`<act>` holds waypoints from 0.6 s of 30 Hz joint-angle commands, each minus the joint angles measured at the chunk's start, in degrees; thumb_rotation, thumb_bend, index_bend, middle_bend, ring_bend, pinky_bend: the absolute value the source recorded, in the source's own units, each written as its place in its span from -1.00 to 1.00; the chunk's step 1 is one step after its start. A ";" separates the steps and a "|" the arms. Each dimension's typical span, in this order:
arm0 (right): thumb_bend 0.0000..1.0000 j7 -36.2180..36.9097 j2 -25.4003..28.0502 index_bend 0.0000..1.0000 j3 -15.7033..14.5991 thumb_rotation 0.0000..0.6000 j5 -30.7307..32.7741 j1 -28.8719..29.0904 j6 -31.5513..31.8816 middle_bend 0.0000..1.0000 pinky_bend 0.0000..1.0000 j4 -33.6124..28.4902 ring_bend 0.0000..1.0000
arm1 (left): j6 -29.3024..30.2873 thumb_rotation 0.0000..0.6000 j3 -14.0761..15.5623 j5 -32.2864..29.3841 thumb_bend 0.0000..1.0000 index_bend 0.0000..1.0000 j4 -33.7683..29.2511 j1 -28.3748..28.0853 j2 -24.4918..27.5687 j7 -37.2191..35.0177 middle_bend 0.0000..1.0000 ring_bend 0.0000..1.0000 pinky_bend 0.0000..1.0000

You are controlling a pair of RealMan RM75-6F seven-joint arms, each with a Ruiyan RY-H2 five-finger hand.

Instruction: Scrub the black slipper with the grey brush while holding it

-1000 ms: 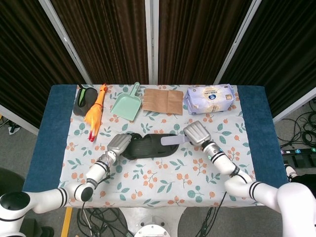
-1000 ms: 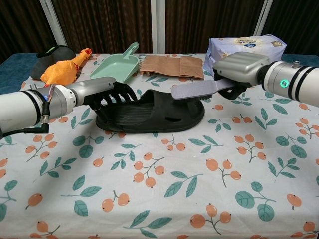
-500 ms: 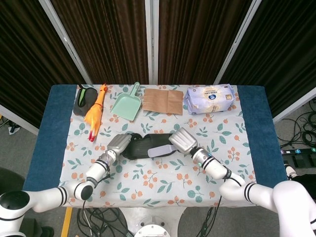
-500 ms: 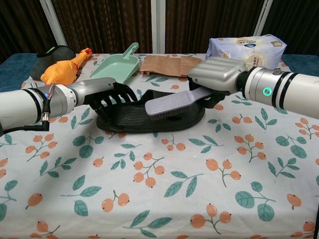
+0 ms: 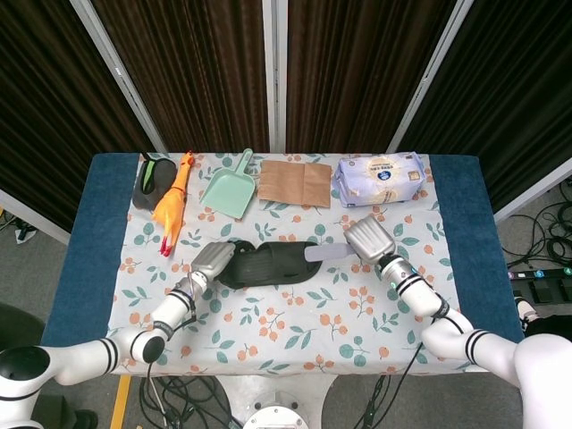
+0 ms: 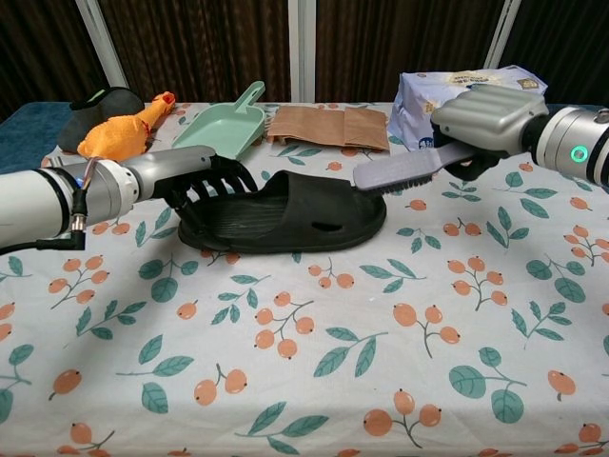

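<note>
While the black slipper [image 6: 285,214] is pinned mid-table at its heel by the left hand [image 6: 205,176], the grey brush [image 6: 409,169] is held clamped in the right hand [image 6: 485,114], poised at the toe. Mid-scrub, it appears; bristles must be drawn across the strap next.

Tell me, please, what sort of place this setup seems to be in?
Probably a lab or test bay, not a home: dark curtains framed by metal posts enclose the table, loose cables lie on the bare floor, and assorted props like a rubber chicken sit staged.
</note>
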 commanded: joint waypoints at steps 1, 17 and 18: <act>0.85 2.02 0.10 1.00 2.30 1.00 1.81 0.25 0.08 0.96 1.00 -0.75 1.00 | 0.11 1.00 0.02 0.19 -0.51 -0.20 -0.14 0.00 0.09 -0.08 -0.16 -0.38 -0.30; 0.85 2.91 -3.84 1.00 2.04 1.00 4.59 1.69 -5.67 0.96 1.00 -1.98 1.00 | 0.65 0.99 0.05 -0.27 -0.51 -0.20 -0.11 0.21 0.28 0.23 -0.16 -0.38 -0.30; 0.85 3.16 -1.99 1.00 1.49 1.00 4.32 0.77 -5.07 0.96 1.00 -3.97 1.00 | 0.77 0.98 0.06 -0.19 -0.51 -0.20 -0.18 0.28 0.40 0.17 -0.16 -0.38 -0.30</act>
